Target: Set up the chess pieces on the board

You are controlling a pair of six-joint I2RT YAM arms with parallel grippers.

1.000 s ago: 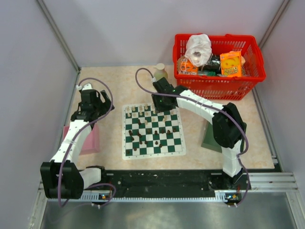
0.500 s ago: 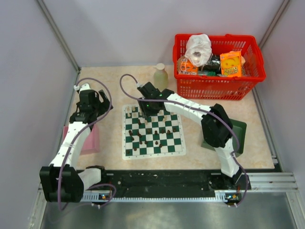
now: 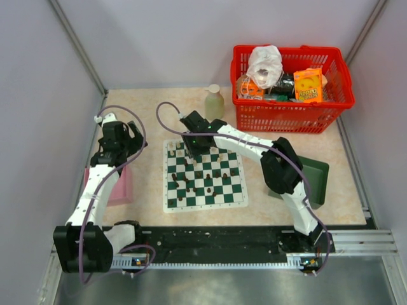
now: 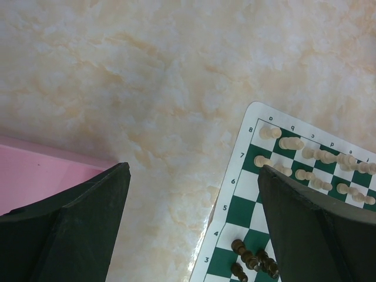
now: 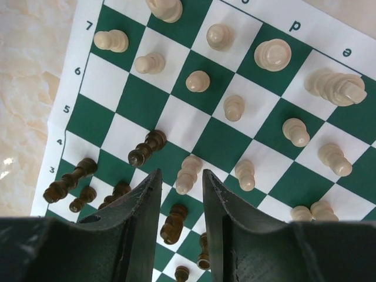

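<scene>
The green and white board [image 3: 169, 206] lies in the middle of the table. Cream chess pieces [image 3: 189, 147] stand along its far rows and dark pieces [image 3: 191, 185] are scattered over the near half. My right gripper [image 3: 191, 150] hovers over the far left part of the board, open with a narrow gap [image 5: 181, 174]. A cream piece [image 5: 191, 164] stands on the board just ahead of its tips, and a dark piece [image 5: 171, 223] shows in the gap. My left gripper [image 3: 122, 137] is wide open and empty [image 4: 194, 169] over bare table, left of the board's corner [image 4: 226, 197].
A red basket [image 3: 331, 108] of packets stands at the back right with a small bottle [image 3: 214, 100] beside it. A dark green tray [image 3: 313, 182] lies right of the board. A pink flat object [image 3: 121, 187] lies left, under the left arm.
My right arm has swung left, from the board's far middle to its far left part, uncovering the green tray. The left gripper shifted slightly left.
</scene>
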